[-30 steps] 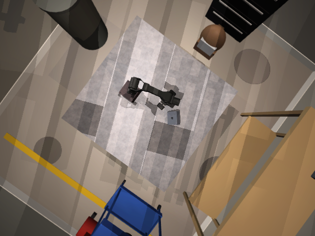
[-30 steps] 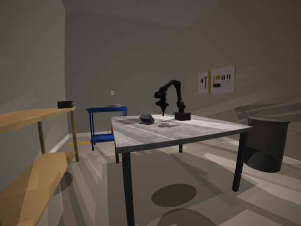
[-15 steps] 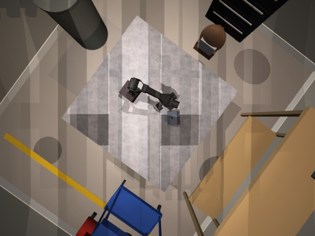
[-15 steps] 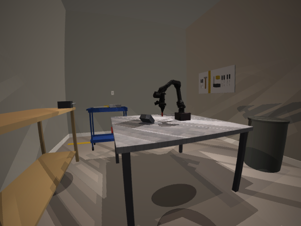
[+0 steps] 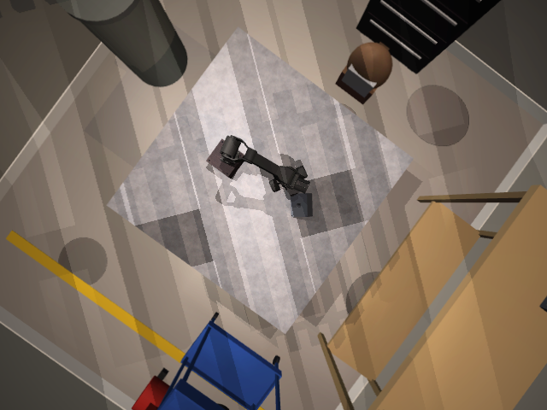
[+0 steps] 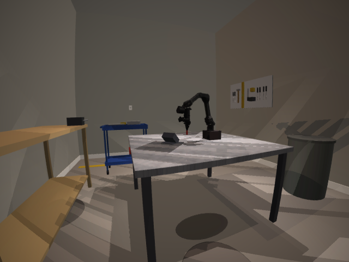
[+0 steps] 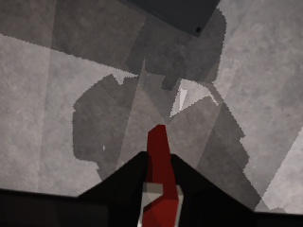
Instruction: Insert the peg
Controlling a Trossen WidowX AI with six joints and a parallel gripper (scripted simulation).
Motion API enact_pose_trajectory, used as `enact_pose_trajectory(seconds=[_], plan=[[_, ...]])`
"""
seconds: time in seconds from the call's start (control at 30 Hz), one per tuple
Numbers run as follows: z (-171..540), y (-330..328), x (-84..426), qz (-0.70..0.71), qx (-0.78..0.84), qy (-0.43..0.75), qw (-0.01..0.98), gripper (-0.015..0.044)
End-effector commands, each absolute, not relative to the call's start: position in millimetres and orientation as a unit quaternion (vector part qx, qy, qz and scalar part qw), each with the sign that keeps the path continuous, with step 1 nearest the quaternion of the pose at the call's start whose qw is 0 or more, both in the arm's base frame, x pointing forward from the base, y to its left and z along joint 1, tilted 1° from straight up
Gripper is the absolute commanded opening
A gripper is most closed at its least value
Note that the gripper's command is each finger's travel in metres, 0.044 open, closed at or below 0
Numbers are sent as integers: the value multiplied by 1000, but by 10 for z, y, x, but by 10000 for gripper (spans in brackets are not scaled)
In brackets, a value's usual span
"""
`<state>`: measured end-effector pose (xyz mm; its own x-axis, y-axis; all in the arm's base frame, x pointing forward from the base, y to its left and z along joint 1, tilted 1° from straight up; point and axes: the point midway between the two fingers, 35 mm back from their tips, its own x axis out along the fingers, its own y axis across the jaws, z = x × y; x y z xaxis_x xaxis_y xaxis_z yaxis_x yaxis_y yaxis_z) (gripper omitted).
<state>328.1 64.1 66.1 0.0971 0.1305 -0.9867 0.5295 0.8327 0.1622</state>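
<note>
I'm gripping the red peg (image 7: 159,161) in narrow jaws, hanging above the tabletop (image 6: 225,152). The sloped panel (image 6: 170,137) is sitting apart at center-left, far from any tabletop edge.
</note>
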Motion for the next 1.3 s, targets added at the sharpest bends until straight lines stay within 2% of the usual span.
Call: enact_pose_trajectory(seconds=[0.0,1.27], plan=[[666,610,3302,-157,281,649,689,0],[713,303,3457,-261,490,572,604,0]])
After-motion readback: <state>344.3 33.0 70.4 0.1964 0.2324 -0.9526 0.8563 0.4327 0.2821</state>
